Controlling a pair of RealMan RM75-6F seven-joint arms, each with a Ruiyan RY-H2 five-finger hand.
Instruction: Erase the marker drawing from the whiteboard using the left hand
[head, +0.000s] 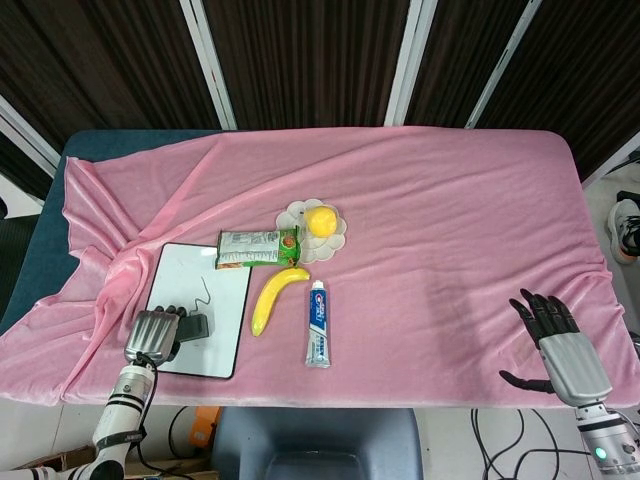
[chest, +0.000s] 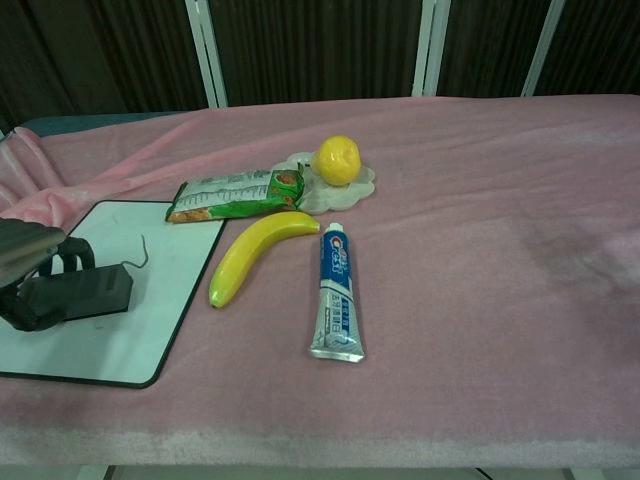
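I have the left hand (head: 157, 335) wrapped around the black eraser (chest: 82, 294), fingers curled over its top so the flat face presses down on the whiteboard (head: 222, 330). From the chest view the eraser sits flat on the white surface, its right end just short of the lower tip of the marker line (chest: 139, 254). I hold it low and level because only a flush face will lift the ink.

The whiteboard lies at the near left of the pink cloth (head: 440, 220), its near edge close to the table's front. What shows of the drawing is a thin hooked stroke running from the eraser's end toward the far side of the board; the area near the eraser looks clean. I judge the wiping partly done, with that stroke left to sweep.

My right hand (head: 558, 345) rests at the near right, well apart, fingers spread and holding nothing, out of the way since the job belongs to the left.

Just right of the board lie a banana (chest: 252, 253) and a toothpaste tube (chest: 336, 291); a green snack packet (chest: 238, 193) touches the board's far right corner, so a far stroke must stop short of it. Behind sits a yellow fruit (chest: 338, 159) on a small white plate (chest: 305, 198).
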